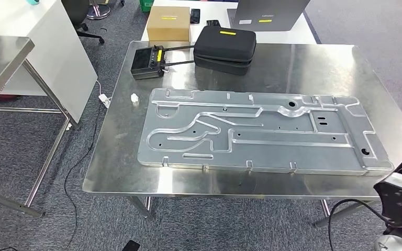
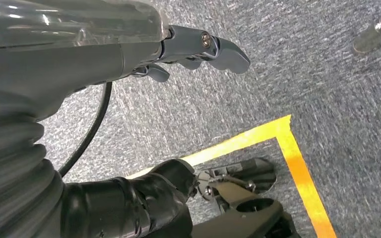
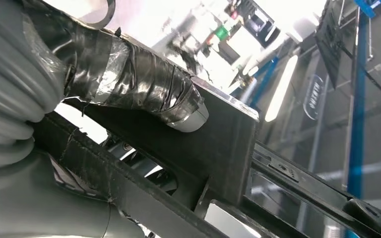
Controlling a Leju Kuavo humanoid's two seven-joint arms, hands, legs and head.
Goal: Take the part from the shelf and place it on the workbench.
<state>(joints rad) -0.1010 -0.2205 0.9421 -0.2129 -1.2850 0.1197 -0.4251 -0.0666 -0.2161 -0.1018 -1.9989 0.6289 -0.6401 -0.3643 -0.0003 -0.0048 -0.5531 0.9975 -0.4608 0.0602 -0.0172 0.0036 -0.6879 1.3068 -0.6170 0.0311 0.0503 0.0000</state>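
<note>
Head view shows the metal plate (image 1: 256,130) lying lengthwise across the workbench (image 1: 314,57), its right end near the right hand (image 3: 129,89); left hand (image 2: 198,49) hangs empty.

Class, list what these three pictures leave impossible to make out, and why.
- Right hand: in its wrist view, tape and a dark plate hide whether it holds anything.
- Yellow label on the black case: head view, too small to read.
</note>
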